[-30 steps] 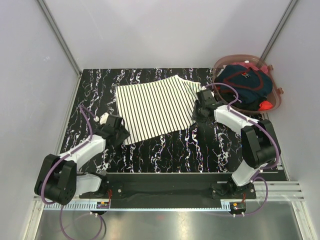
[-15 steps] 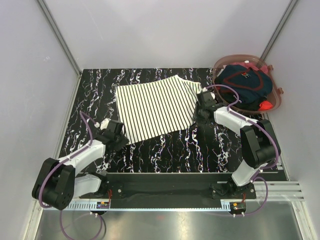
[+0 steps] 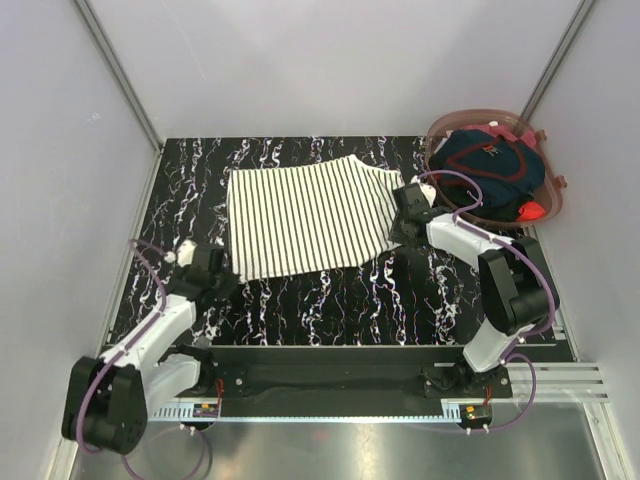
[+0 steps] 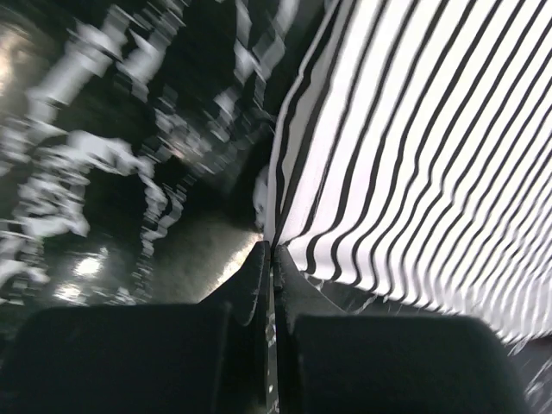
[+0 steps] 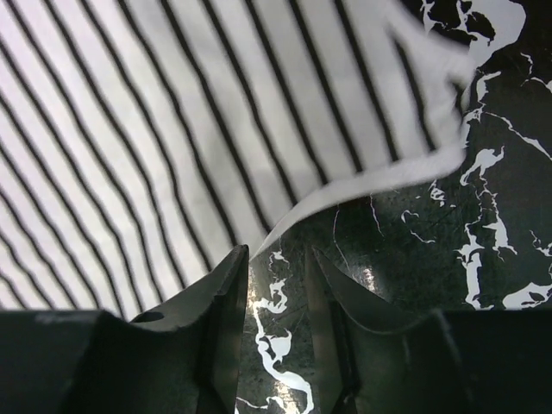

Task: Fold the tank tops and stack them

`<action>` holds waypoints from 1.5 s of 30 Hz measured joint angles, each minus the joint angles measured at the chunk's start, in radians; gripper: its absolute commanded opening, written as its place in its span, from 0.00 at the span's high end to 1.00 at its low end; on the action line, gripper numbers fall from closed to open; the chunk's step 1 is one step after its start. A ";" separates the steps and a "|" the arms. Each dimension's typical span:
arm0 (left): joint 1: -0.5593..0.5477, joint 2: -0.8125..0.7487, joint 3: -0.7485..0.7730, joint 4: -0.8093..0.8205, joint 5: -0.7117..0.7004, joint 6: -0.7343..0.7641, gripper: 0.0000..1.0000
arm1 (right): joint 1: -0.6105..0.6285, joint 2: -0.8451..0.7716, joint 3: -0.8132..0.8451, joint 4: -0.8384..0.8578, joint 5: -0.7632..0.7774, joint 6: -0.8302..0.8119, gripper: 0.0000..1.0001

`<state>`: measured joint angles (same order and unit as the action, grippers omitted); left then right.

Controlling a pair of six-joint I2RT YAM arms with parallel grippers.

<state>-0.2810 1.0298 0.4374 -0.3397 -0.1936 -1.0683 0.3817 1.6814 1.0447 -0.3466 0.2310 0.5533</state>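
Spread-fingered hand (image 5: 276,255) sits beside striped tank top (image 5: 164,112).

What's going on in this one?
Two robot arms are working on the striped tank top, which is spread out on the black marble table. The left gripper is shut on its near left corner. The right gripper is open at the right edge, with a finger on either side of the cloth edge. The navy tank top lies in the pink basket. Nothing is folded yet.
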 measured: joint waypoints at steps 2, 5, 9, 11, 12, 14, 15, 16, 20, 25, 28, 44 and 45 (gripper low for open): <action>0.079 -0.058 -0.018 -0.006 0.000 0.003 1.00 | 0.000 0.009 0.001 -0.002 0.012 0.003 0.61; 0.162 -0.103 -0.039 -0.013 -0.001 0.014 1.00 | 0.000 0.030 0.002 -0.009 0.015 0.006 0.63; 0.180 -0.093 -0.040 -0.017 0.000 0.030 1.00 | 0.000 0.061 0.012 -0.023 0.017 0.010 0.64; 0.180 -0.074 -0.040 -0.016 0.001 0.036 1.00 | 0.000 0.076 0.020 -0.028 0.024 0.015 0.64; 0.181 -0.064 -0.040 -0.014 0.002 0.040 1.00 | 0.000 0.082 0.024 -0.035 0.032 0.018 0.65; 0.182 -0.053 -0.040 -0.010 0.002 0.044 1.00 | 0.000 0.090 0.026 -0.047 0.058 0.028 0.66; 0.183 -0.053 -0.040 -0.007 0.002 0.047 1.00 | 0.000 0.091 0.026 -0.054 0.076 0.032 0.67; 0.183 -0.053 -0.040 -0.006 0.002 0.048 1.00 | 0.000 0.091 0.026 -0.059 0.093 0.036 0.67; 0.183 -0.053 -0.040 0.003 0.002 0.051 1.00 | 0.000 0.102 0.033 -0.072 0.167 0.051 0.71; 0.183 -0.050 -0.040 0.006 -0.005 0.061 1.00 | -0.003 0.183 0.110 -0.105 0.237 0.064 0.73; 0.183 -0.045 -0.040 0.007 -0.006 0.066 1.00 | -0.008 0.217 0.151 -0.115 0.261 0.070 0.74; 0.183 -0.045 -0.037 0.045 -0.024 0.150 1.00 | 0.035 0.111 0.149 -0.165 0.304 -0.010 0.59; 0.183 -0.045 -0.036 0.048 -0.024 0.159 1.00 | 0.073 0.075 0.126 -0.155 0.280 -0.029 0.58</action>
<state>-0.0978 0.9848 0.4015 -0.2916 -0.2180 -0.9096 0.4545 1.7561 1.1709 -0.5018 0.5106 0.5243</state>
